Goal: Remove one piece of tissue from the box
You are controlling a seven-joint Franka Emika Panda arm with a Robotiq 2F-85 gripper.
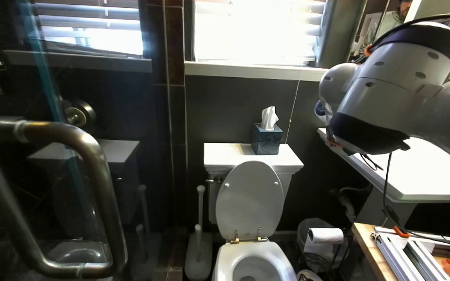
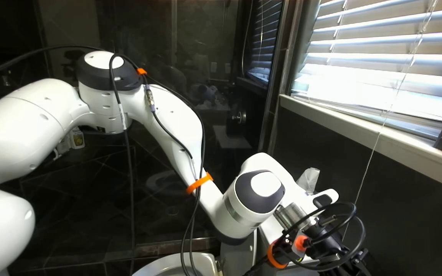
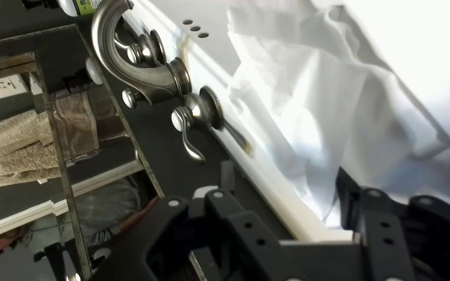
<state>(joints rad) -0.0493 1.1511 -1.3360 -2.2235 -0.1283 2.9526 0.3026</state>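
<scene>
Jaws apart; crumpled tissue beyond them; second tissue upright in the box

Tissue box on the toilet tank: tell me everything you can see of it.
In an exterior view, the box looks like a small cardboard cube, dark blue-grey with a swirling pattern. It stands upright on the white tank lid, toward its right end in that view, with front, left side and top showing. A crumpled white tissue sticks up out of the top. Nothing else visibly touches it. Its back is hidden.
</scene>
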